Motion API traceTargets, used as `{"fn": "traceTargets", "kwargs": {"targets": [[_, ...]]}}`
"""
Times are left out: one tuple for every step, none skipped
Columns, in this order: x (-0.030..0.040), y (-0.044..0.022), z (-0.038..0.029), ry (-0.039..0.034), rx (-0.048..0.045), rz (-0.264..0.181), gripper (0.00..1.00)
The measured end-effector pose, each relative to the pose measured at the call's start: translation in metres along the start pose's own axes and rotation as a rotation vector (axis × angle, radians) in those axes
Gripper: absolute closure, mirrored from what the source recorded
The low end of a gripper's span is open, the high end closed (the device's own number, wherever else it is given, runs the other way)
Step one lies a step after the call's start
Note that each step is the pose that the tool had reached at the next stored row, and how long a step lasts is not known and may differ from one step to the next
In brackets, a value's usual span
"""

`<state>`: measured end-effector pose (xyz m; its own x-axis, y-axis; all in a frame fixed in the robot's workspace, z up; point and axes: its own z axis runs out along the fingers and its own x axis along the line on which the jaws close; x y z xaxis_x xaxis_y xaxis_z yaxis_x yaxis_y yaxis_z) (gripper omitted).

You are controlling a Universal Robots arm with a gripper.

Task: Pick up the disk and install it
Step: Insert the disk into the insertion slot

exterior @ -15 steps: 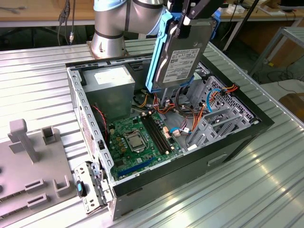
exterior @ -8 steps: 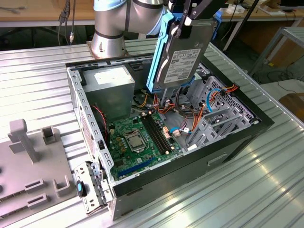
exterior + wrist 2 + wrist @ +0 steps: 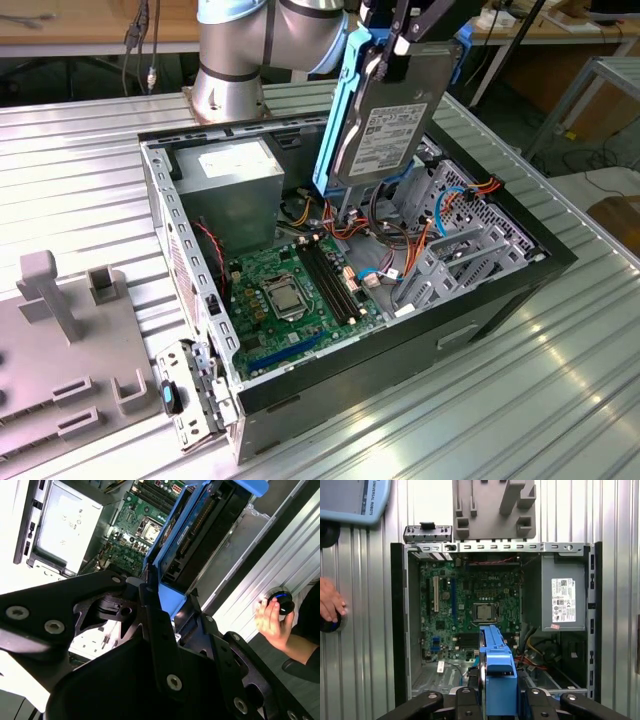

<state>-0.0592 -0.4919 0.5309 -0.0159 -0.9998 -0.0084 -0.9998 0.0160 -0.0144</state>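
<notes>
Hand: The robot's hand (image 3: 392,48) is clamped on the upper end of the disk (image 3: 390,125). In the first wrist view its black fingers (image 3: 465,700) sit on either side of the disk's blue rail.
Disk: It hangs on end and tilted, with its white label facing the exterior camera. It is in the air above the open computer case (image 3: 380,365), touching nothing below as far as can be seen.
Beneath it: A tangle of orange, red and blue cables (image 3: 385,235) lies under the lower end. The green motherboard (image 3: 290,285) is beside them and the grey drive cage (image 3: 455,255) is toward the exterior view's right.
Risk, cables: A descent could snag or pinch those loose wires, because they crowd the space below.
Risk, grip: The disk is held by one end only, so it may swing or slip if jolted.
Risk, alignment: The tilt could make a rail catch on the cage's metal edge.
Risk, board: A dropped disk would likely land on the motherboard.
Person: A person (image 3: 272,625) rests fingers on a dark round control (image 3: 281,600) on the bench (image 3: 560,380).
</notes>
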Motion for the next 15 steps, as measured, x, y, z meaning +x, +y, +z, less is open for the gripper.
{"fn": "traceTargets", "kwargs": {"targets": [[0.0001,-0.0003,0.0,0.0,0.0,0.0,0.63],[0.0002,-0.0006,0.0,0.0,0.0,0.0,0.63],[0.0003,-0.0008,0.0,0.0,0.0,0.0,0.63],[0.0004,-0.0012,0.0,0.0,0.0,0.0,0.63],[0.0005,-0.0014,0.0,0.0001,-0.0001,0.0,0.63],[0.0006,-0.0017,0.0,0.0,0.0,0.0,0.63],[0.0006,-0.0019,0.0,0.0,0.0,0.0,0.63],[0.0008,-0.0024,0.0,0.0,0.0,0.0,0.63],[0.0009,-0.0027,0.0,0.0,0.0,0.0,0.63],[0.001,-0.0033,0.0,0.0,0.0,0.0,0.63],[0.0011,-0.0037,0.0,0.0,0.0,0.0,0.63],[0.0012,-0.0039,0.0001,-0.0001,0.0,0.0,0.63],[0.0013,-0.0041,0.0001,0.0,0.0,0.0,0.63],[0.0014,-0.0045,0.0,0.0001,0.0,0.0,0.63],[0.0015,-0.0048,0.0001,0.0,0.0001,0.0,0.63]]}}
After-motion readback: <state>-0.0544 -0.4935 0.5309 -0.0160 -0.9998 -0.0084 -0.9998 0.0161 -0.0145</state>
